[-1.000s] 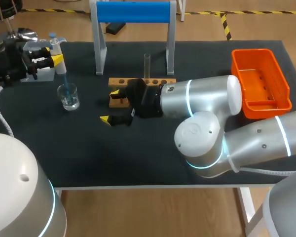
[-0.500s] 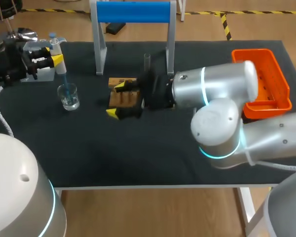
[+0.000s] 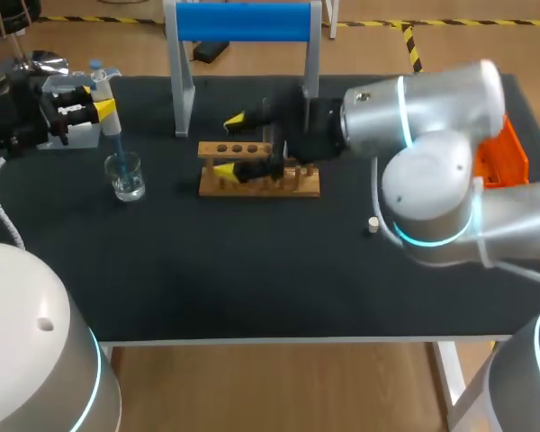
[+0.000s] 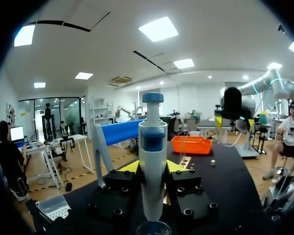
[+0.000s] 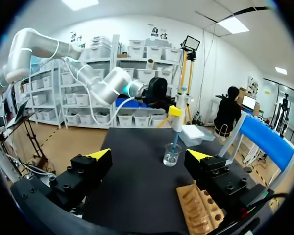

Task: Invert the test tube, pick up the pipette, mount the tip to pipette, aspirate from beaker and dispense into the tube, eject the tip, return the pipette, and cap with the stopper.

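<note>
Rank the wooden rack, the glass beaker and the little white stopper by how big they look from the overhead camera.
1. rack, largest, though the right gripper covers part of it
2. beaker
3. stopper, by far the smallest

Left gripper [image 3: 103, 97]: black, yellow-tipped, well left of wooden tube rack [image 3: 297, 187], clamping white-blue pipette [image 4: 152, 147].
Right gripper [image 3: 229, 144]: above rack's left end, fingers wide apart.
</note>
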`<move>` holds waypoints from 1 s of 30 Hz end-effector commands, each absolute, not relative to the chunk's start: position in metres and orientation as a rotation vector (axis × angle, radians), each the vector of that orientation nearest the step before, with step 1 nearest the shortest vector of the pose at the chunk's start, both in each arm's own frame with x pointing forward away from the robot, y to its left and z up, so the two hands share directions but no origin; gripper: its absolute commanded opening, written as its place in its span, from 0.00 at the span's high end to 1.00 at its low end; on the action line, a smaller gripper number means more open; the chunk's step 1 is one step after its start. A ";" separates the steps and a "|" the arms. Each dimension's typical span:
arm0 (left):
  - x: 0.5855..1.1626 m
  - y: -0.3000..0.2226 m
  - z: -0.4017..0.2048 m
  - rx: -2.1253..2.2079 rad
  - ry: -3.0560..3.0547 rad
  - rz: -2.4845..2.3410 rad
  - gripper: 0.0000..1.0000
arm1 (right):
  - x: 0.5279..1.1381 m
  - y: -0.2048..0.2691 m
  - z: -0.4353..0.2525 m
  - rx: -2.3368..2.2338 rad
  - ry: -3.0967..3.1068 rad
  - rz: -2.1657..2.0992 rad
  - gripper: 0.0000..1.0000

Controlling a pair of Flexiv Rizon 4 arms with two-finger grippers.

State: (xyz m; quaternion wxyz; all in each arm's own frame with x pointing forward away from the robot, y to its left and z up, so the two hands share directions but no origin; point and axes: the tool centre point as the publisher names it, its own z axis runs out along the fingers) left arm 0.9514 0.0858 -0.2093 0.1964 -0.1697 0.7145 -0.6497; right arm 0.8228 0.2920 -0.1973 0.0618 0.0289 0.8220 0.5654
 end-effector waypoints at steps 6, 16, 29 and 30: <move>0.951 0.086 -0.210 -0.474 1.998 -1.819 1.00 | 0.858 0.275 -0.155 -0.070 2.595 1.782 0.00; 0.951 0.086 -0.210 -0.474 1.998 -1.819 1.00 | 0.890 0.293 -0.118 -0.160 2.585 1.796 0.00; 0.951 0.086 -0.210 -0.474 1.998 -1.819 1.00 | 0.890 0.293 -0.118 -0.160 2.585 1.796 0.00; 0.951 0.086 -0.210 -0.474 1.998 -1.819 1.00 | 0.890 0.293 -0.118 -0.160 2.585 1.796 0.00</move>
